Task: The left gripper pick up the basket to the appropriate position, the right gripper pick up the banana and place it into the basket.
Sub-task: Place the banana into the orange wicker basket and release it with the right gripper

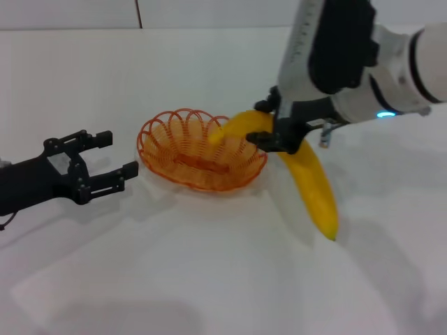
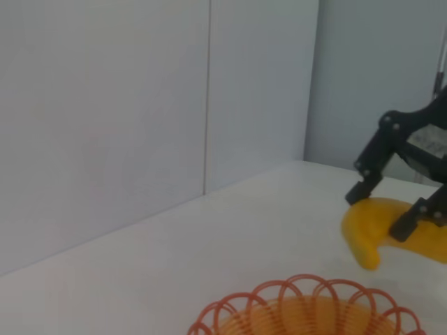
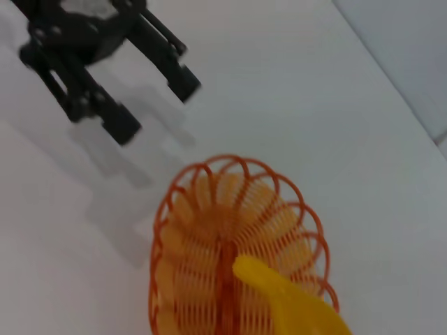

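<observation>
The orange wire basket (image 1: 199,150) sits on the white table near its middle. My right gripper (image 1: 269,125) is shut on the yellow banana (image 1: 311,181) and holds it over the basket's right rim, one tip above the inside, the other hanging down to the right. My left gripper (image 1: 108,157) is open and empty, just left of the basket and apart from it. The left wrist view shows the basket's rim (image 2: 307,307) and the banana tip (image 2: 367,230) in the right gripper (image 2: 384,213). The right wrist view shows the basket (image 3: 237,251), the banana tip (image 3: 279,293) and the left gripper (image 3: 157,101).
The white table (image 1: 209,279) lies all around the basket. A pale wall (image 1: 140,14) stands behind the table's far edge.
</observation>
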Action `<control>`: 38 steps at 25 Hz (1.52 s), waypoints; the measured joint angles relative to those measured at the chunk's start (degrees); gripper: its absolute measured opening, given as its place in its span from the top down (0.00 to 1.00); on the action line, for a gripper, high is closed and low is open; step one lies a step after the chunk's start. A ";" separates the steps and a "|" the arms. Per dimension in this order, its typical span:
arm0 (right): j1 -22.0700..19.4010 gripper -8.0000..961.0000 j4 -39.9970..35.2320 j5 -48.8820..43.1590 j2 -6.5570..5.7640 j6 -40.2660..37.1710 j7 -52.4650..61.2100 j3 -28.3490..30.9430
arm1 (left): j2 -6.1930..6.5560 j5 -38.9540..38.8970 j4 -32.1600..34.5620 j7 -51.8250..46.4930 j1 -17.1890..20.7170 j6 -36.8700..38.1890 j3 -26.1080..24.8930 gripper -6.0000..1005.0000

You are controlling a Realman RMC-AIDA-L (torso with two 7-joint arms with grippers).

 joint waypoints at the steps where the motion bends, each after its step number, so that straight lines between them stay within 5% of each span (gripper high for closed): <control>1: 0.87 0.50 0.46 0.07 0.01 0.01 -0.01 -0.34 | 0.00 0.00 -0.29 0.15 -0.15 0.00 0.00 0.21; 20: 17.61 0.50 15.33 0.73 0.38 8.94 -0.04 -8.64 | 0.15 0.34 -2.66 0.68 -2.37 -0.31 0.97 0.21; 38: 19.69 0.50 18.41 0.71 0.57 12.00 0.10 -12.46 | 0.03 -1.30 -2.67 2.34 -1.11 -0.38 0.95 0.21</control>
